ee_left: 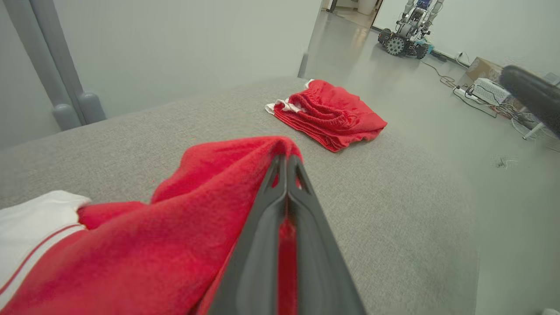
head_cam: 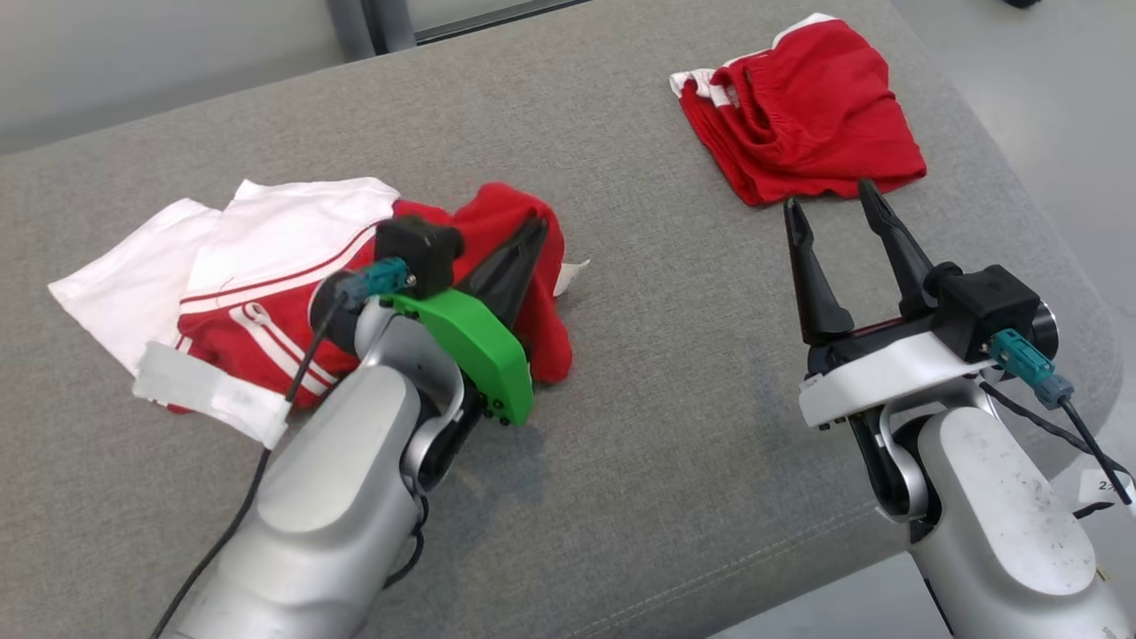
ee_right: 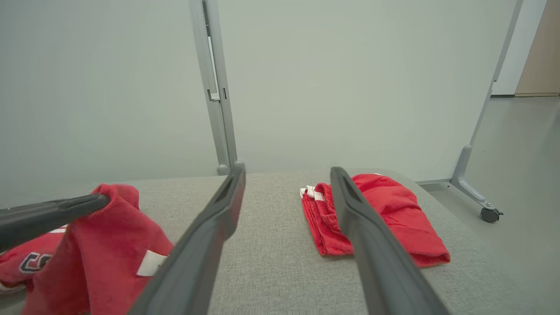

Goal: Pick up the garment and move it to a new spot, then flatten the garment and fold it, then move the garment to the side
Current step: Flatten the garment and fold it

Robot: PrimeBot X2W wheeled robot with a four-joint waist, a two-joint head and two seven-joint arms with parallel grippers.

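Red-and-white garment (head_cam: 257,275): crumpled at the left of the grey padded table (head_cam: 621,399), one red fold raised by the left claw (head_cam: 535,226), which is clenched on it. Right claw (head_cam: 830,197): spread, holding nothing, near the folded red shorts (head_cam: 803,115). Stage: pick-up apparently begun; moving, flattening and folding remain.

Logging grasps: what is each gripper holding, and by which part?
Left gripper pinches a raised red fold of the garment. Right gripper is open, holding nothing.
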